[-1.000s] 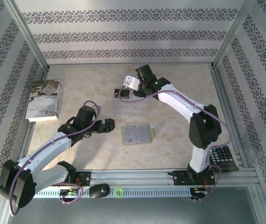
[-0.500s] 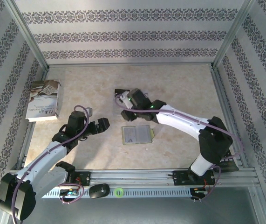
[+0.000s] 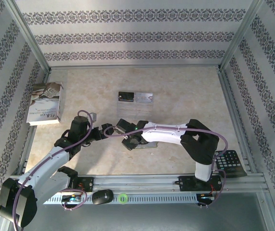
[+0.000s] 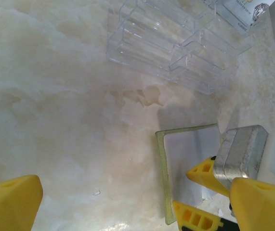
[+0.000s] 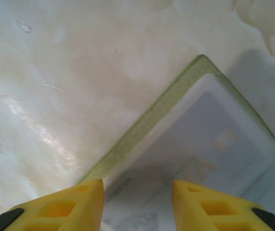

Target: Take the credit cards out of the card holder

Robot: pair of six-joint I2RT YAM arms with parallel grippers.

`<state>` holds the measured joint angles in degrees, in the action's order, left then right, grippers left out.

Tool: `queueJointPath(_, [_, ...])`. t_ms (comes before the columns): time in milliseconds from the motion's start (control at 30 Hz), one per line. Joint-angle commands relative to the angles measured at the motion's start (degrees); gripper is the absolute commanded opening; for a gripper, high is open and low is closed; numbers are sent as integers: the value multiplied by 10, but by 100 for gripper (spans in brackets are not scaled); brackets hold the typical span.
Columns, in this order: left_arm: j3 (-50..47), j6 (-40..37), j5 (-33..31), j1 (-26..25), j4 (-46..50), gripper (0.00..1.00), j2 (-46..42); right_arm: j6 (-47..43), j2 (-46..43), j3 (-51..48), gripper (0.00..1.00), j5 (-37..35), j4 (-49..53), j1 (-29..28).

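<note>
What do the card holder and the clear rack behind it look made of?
Card holder: matte yellow-green rim with a soft, slightly fuzzy edge, probably faux leather or fabric; the lining is smooth and pale. Clear rack: see-through, rigid, with glossy stepped edges, likely acrylic or similar plastic.

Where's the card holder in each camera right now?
Top external: card holder at table centre, mostly under the right gripper.
Left wrist: lower right, yellow-green edge facing left.
Right wrist: right half, corner pointing up.
Shared landmark: the right gripper's yellow fingers over the holder.
</note>
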<state>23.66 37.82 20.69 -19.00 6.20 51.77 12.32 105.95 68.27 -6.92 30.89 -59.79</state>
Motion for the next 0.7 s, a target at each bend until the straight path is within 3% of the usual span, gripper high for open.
queueJointPath(0, [-5, -1, 15, 6, -37, 99, 7, 6, 15, 5, 39, -24, 12, -1])
queueJointPath(167, [-3, -1, 35, 6, -54, 97, 21, -1, 31, -3, 22, -18, -4, 1])
queueJointPath(367, [-9, 1, 50, -1, -67, 74, 35, -9, 17, -28, 0, -1, -44, 8])
queueJointPath(467, [-13, 6, 39, -17, -77, 68, 49, -11, -14, -57, 0, 19, -90, 16])
queueJointPath(567, [-18, 11, 31, -22, -85, 73, 46, -12, -46, -69, 0, 17, -107, 17])
queueJointPath(633, [-16, 8, 16, -22, -76, 85, 35, -8, -62, -68, 23, 14, -102, 17])
queueJointPath(667, [-15, 5, 11, -21, -71, 89, 31, -7, -65, -66, 29, 16, -96, 17])
